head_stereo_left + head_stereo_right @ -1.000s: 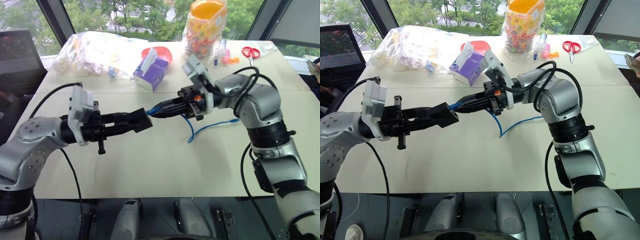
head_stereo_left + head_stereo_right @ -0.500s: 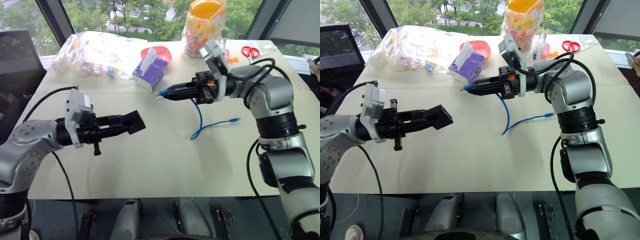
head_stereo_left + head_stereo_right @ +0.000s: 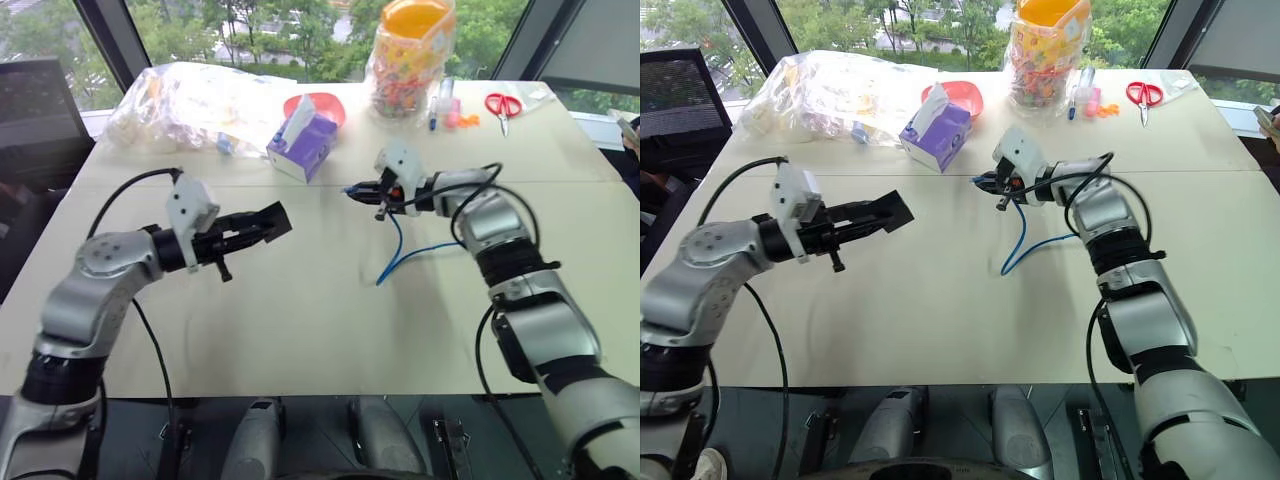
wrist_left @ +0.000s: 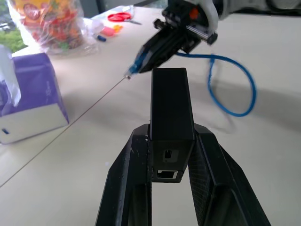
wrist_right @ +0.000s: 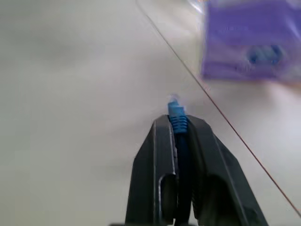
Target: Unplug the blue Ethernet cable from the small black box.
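Your left end effector point(image 4: 171, 141) clamps the small black box point(image 4: 170, 106), ports visible in its wrist view; your right end effector point(image 5: 178, 123) pinches the blue Ethernet cable point(image 5: 177, 113), unplugged.

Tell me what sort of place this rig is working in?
Probably an office or lab room: a pale work table by large windows with trees outside, cluttered with a purple tissue box, red scissors and bagged snacks.

Small matte-black rectangular box point(image 4: 171, 109) held up off the table, port empty, thin bright-blue Ethernet cable point(image 3: 398, 243) unplugged and well apart from it, slack looping onto the beige tabletop
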Motion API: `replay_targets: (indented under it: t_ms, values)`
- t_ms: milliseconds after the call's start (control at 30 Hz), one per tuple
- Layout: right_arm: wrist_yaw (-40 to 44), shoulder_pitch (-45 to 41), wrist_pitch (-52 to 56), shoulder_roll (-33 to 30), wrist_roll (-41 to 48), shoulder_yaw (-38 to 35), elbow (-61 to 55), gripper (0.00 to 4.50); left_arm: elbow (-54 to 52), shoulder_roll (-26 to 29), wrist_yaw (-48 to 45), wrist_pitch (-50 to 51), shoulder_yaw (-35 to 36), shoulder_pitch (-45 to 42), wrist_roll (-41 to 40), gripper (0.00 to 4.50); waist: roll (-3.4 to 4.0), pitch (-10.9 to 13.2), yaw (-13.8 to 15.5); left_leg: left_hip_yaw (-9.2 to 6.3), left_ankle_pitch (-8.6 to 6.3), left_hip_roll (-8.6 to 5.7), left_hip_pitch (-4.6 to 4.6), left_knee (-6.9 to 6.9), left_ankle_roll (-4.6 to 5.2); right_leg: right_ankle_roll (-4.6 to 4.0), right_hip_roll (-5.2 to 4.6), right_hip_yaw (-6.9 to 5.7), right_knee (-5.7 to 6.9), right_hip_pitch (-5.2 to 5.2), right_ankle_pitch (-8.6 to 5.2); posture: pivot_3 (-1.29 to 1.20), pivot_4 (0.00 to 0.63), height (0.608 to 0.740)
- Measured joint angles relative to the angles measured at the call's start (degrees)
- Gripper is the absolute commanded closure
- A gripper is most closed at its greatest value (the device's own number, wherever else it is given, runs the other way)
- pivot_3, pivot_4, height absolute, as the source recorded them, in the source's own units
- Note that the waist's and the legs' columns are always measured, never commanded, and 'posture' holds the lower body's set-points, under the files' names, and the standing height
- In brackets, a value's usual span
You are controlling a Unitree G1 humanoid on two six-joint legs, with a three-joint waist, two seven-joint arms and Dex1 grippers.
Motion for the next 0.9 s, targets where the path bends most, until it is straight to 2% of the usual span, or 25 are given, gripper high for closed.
replay_targets:
  t_ms: [100, 200, 267, 333, 433, 633, 900]
  values:
    - [-7.67, -1.03, -4.13, 2.59, -2.19, -1.24, 9.63, 4.46, 3.52, -2.54, 0.11, -3.05, -1.98, -1.47, 2.97, 4.03, 0.00, 0.00, 0.00, -0.01, 0.00, -0.01, 0.01, -0.02, 0.00, 0.00, 0.00, 0.00, 0.01, 0.01, 0.00, 0.00, 0.150, 0.740]
    - [-13.17, -2.84, -6.20, 2.87, -2.99, -3.70, 17.10, 3.37, 5.76, -3.92, -0.55, -6.21, -3.55, -1.95, 5.58, 4.03, 0.00, 0.00, 0.04, -0.01, 0.00, -0.03, 0.02, -0.01, 0.00, 0.00, -0.02, 0.00, 0.01, 0.05, 0.00, 0.00, 0.150, 0.740]
    - [-15.20, -3.93, -6.99, 2.73, -3.09, -5.65, 20.05, 2.46, 8.16, -4.77, -0.69, -9.33, -4.88, -2.43, 8.48, 4.03, 0.00, 0.00, 0.03, -0.02, 0.00, -0.03, 0.05, 0.00, 0.00, 0.00, -0.02, 0.00, 0.01, 0.07, 0.00, 0.00, 0.150, 0.740]
    - [-16.01, -4.44, -7.20, 2.53, -2.83, -7.70, 21.67, 1.32, 11.41, -5.74, -0.41, -13.63, -7.00, -3.18, 12.39, 4.03, 0.01, 0.00, 0.03, -0.03, 0.01, -0.04, 0.07, 0.01, 0.01, 0.00, -0.01, 0.00, 0.03, 0.10, 0.00, 0.00, 0.150, 0.740]
    - [-15.10, -4.55, -5.90, 2.44, -1.49, -10.90, 22.71, 0.05, 15.75, -8.03, 0.18, -17.92, -8.89, -3.81, 15.82, 4.03, 0.01, 0.00, 0.01, -0.03, 0.01, -0.04, 0.07, 0.01, 0.01, 0.01, -0.01, 0.01, 0.04, 0.10, 0.01, 0.00, 0.150, 0.740]
    - [-7.76, -6.37, 2.29, 0.41, 5.79, -19.49, 21.65, 0.05, 22.50, -15.47, -0.93, -18.32, -8.69, -5.63, 13.69, 4.03, 0.01, 0.00, -0.05, -0.04, 0.01, -0.04, 0.07, 0.02, 0.02, 0.03, 0.00, 0.00, 0.06, 0.10, 0.02, 0.00, 0.150, 0.740]
    - [-6.32, -6.21, 6.95, -0.91, 8.57, -23.05, 15.87, 0.05, 34.14, -20.29, -0.71, -24.97, -8.36, -7.49, 14.75, 4.03, 0.04, -0.02, 0.02, -0.04, 0.01, -0.05, 0.08, 0.09, 0.02, 0.05, 0.00, 0.00, 0.10, 0.14, 0.03, 0.00, 0.150, 0.740]
